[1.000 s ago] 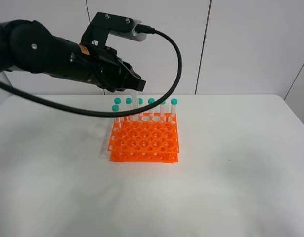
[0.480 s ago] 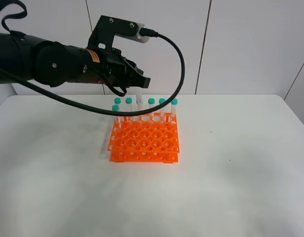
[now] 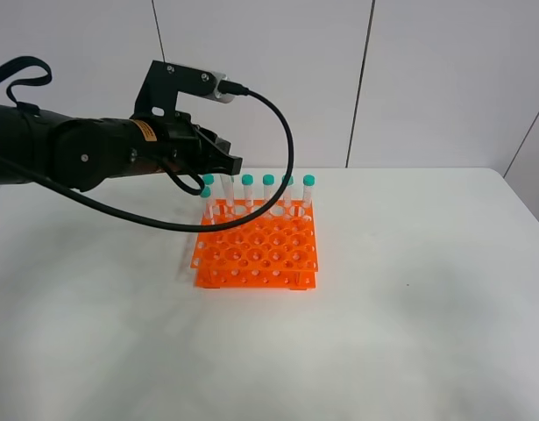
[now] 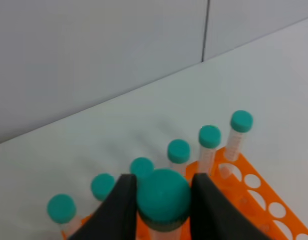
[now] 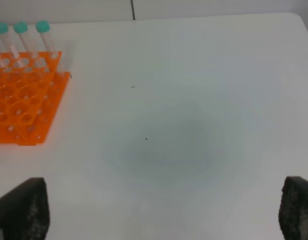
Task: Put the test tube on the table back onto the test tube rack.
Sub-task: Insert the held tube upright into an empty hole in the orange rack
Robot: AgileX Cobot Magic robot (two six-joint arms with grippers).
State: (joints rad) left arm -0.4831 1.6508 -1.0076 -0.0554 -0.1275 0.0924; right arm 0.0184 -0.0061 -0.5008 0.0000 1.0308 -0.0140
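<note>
My left gripper (image 3: 218, 167) hovers over the back left of the orange test tube rack (image 3: 251, 279). In the left wrist view its fingers (image 4: 121, 210) press both sides of the teal cap of the test tube (image 4: 164, 195). The clear body of the tube (image 3: 227, 189) hangs over the rack's second row, in front of the back row of teal-capped tubes (image 3: 267, 181). The rack stands on the white table (image 3: 409, 307). My right gripper (image 5: 156, 215) is open and empty above bare table to the right of the rack (image 5: 23, 100); it does not show in the exterior view.
Several identical teal-capped tubes (image 4: 210, 137) stand along the rack's back row, with one (image 3: 205, 195) in the second row at the left. A black cable (image 3: 287, 149) loops from the left arm over the rack's back. A panelled wall stands behind the table.
My left gripper has moved left and down with the tube. The tube hung above the back row before and is still held higher than the other tubes.
</note>
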